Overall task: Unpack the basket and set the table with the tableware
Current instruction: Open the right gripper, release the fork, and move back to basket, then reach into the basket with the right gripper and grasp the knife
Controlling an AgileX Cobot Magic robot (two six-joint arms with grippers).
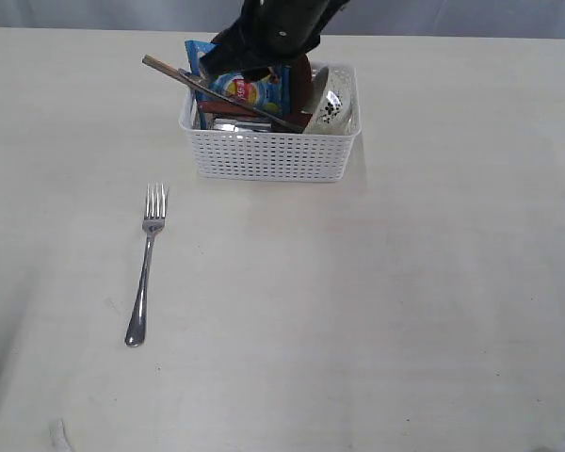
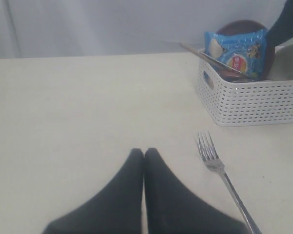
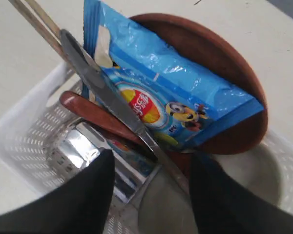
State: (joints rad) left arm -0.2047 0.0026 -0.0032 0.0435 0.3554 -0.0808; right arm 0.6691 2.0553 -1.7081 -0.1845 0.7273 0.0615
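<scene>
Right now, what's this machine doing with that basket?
The robot is unpacking a white basket onto the table. One fork already lies out on the table. The right gripper hangs open over the basket, jaws either side of the knife, gripping nothing yet. The chopsticks, wooden spoon, mug, brown plate, bowl and a blue chips packet are inside. The left gripper is shut and empty, near the fork.

Showing white across the basket (image 1: 268,155), with a regular grid of holes over the walls. Glowing bright blue on the chips packet (image 3: 176,73), with a red-and-yellow logo and yellow cartoon figures. Shining silver on the fork (image 1: 146,268), knife (image 3: 107,97) and mug (image 3: 83,148). Reading red-brown on the spoon (image 3: 97,117), darker brown on the plate (image 3: 205,44), pale cream on the table (image 1: 405,311).
</scene>
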